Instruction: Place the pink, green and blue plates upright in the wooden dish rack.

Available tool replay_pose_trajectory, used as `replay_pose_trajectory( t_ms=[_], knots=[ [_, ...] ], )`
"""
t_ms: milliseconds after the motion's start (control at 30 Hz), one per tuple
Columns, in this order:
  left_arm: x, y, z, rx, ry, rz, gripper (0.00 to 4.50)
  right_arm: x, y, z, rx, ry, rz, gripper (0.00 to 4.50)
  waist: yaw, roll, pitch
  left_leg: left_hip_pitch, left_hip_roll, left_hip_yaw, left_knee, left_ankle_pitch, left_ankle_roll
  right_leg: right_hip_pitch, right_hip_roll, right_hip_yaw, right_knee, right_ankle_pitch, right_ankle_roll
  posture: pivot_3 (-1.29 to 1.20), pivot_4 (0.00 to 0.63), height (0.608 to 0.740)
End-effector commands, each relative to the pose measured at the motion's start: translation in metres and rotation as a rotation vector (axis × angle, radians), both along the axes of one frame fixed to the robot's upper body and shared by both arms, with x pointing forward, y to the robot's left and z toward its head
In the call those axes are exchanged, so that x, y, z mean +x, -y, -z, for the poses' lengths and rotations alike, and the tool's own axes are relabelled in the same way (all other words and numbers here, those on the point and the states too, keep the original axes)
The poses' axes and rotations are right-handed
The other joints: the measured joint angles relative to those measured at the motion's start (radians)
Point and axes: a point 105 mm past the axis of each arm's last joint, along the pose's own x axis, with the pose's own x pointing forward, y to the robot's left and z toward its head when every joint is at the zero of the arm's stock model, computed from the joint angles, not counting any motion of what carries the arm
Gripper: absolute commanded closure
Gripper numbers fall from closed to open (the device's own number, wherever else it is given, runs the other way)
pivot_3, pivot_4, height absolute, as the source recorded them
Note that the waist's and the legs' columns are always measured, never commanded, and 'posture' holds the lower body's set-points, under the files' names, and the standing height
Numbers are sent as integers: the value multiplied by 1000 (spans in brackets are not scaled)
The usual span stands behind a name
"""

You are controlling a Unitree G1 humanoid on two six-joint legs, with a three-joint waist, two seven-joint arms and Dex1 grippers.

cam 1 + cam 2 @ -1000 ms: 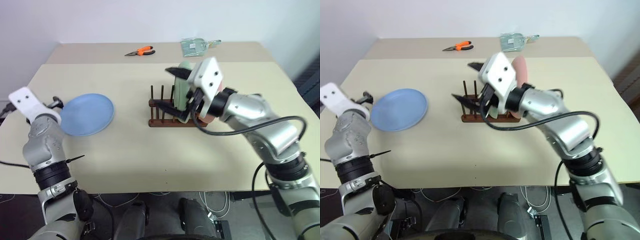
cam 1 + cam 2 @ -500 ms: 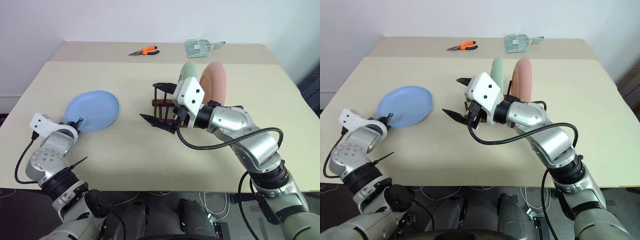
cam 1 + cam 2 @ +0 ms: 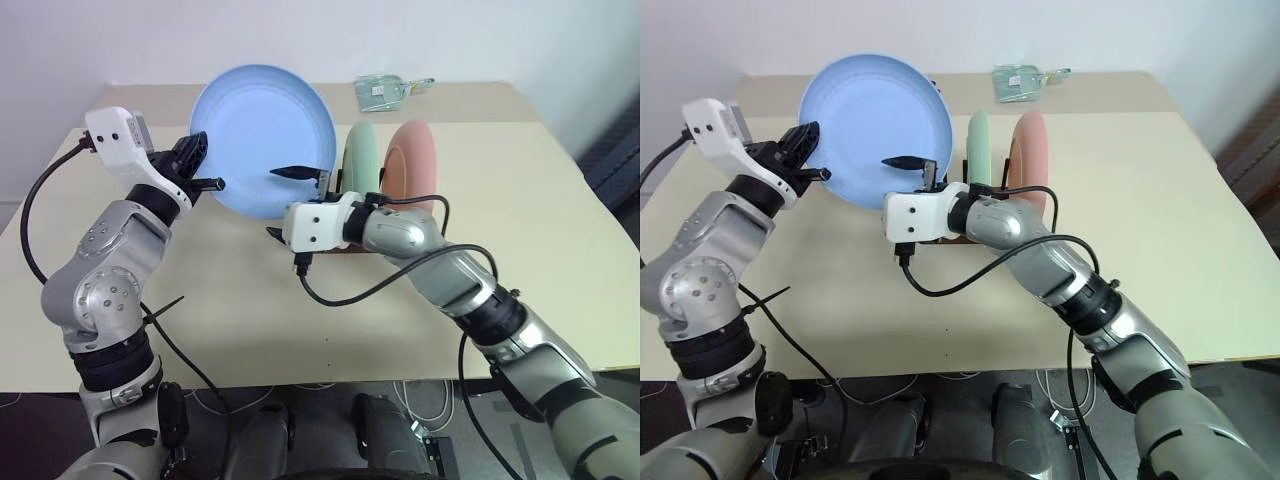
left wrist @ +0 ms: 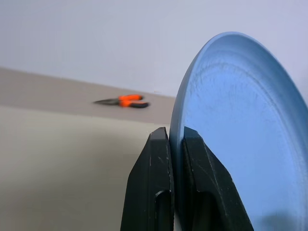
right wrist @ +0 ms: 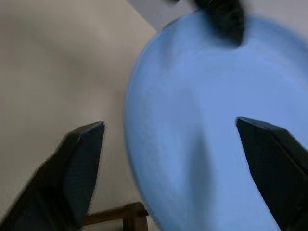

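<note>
Beige table (image 3: 560, 250) against a white wall; at its far edge a clear packet (image 3: 385, 92), and orange-handled pliers (image 4: 124, 101) farther left.

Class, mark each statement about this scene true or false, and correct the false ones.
1. The left gripper is shut on the blue plate's rim. True.
2. The blue plate lies flat on the table. False: it is held up in the air, above the table.
3. The green plate and pink plate stand upright in the rack. True.
4. The right gripper is shut on the pink plate. False: it is open, facing the blue plate.
5. Orange pliers lie on the table. True.
</note>
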Motion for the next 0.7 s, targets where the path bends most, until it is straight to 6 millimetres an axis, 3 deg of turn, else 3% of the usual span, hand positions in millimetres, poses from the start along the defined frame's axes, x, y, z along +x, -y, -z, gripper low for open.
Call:
replay_pose_trajectory(
  t_ms=[33,200,233,300,333,433,533,633,700],
  knots=[
    [-14,0,-17,-8,65,26,4500,1,-6,-11,-3,86,-24,1823,4,0,0,0,0,0,0,0,0,0,0,0,0,0,0,0,150,740],
    [-20,-7,-19,-71,69,33,4500,3,-5,-13,5,109,-21,4430,4,0,0,0,0,-1,0,0,0,0,0,0,0,0,0,0,150,740],
    [-20,-12,-22,-101,83,22,4500,2,-5,-17,22,122,-25,4476,4,0,0,0,0,-1,0,0,0,0,0,0,0,0,0,0,150,740],
    [-19,-35,-38,-252,152,-51,3778,-3,-7,-26,76,131,-46,4500,5,0,0,0,0,-1,0,0,0,0,0,0,0,0,0,0,150,740],
    [-19,-56,-49,-356,208,-128,3502,-8,-9,-32,130,114,-62,4500,7,-1,0,0,0,-1,1,0,0,0,0,0,0,0,0,0,150,740],
    [-19,-120,-51,-489,258,-417,3502,-17,-10,-48,299,32,-96,4500,4,-2,0,0,0,-3,1,1,-2,1,1,-1,0,1,-1,0,150,740],
    [-26,-162,-38,-381,251,-642,3502,-28,-4,-70,508,-93,-132,4500,-2,0,0,2,0,-1,-2,1,-2,0,1,1,0,1,-1,0,150,740],
    [-24,-168,-17,-158,207,-686,3502,-36,5,-82,669,-255,-173,4500,2,0,0,1,0,-1,-2,1,-2,-1,2,1,0,1,-2,0,150,740],
    [-13,-144,15,81,116,-579,3502,-42,11,-88,804,-425,-211,4500,9,-1,0,0,0,-1,-2,1,-2,-1,2,1,0,1,-2,0,150,740]
  ],
)
